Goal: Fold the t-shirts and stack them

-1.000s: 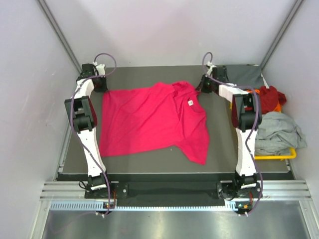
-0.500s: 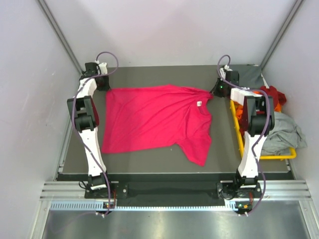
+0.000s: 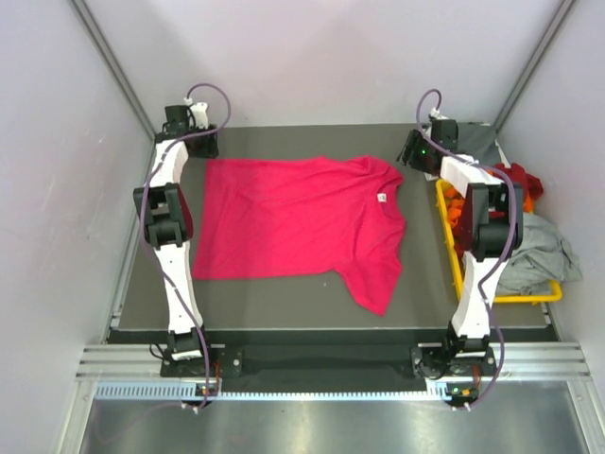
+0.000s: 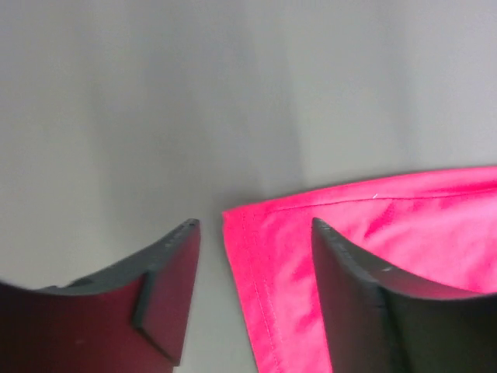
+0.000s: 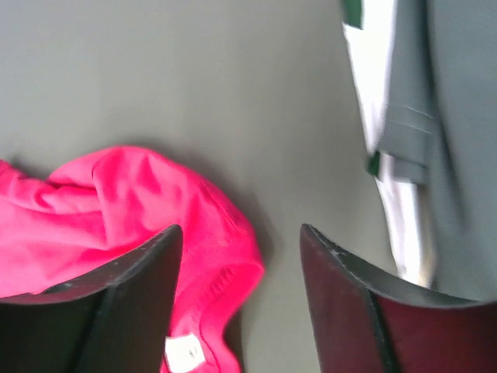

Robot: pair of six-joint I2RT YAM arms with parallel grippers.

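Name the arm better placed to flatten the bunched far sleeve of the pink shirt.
Right. The right gripper hangs open at the bunched sleeve of the pink shirt; the left gripper is at the opposite hem corner.

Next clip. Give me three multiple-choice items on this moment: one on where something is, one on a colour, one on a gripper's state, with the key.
1. On which side of the table is the yellow bin?
A. Its left side.
B. Its right side.
C. The middle of its far edge.

2. What colour is the t-shirt spread on the table?
A. Magenta-pink.
B. Dark grey.
C. Orange.

3. How is the left gripper?
A. Shut on the hem.
B. Out of view.
C. Open over the shirt's corner.

Key:
1 B, the top view shows the bin at the right side, holding other clothes.
2 A, the shirt lying flat is bright pink.
3 C, the left wrist view shows the fingers apart with the corner between them.
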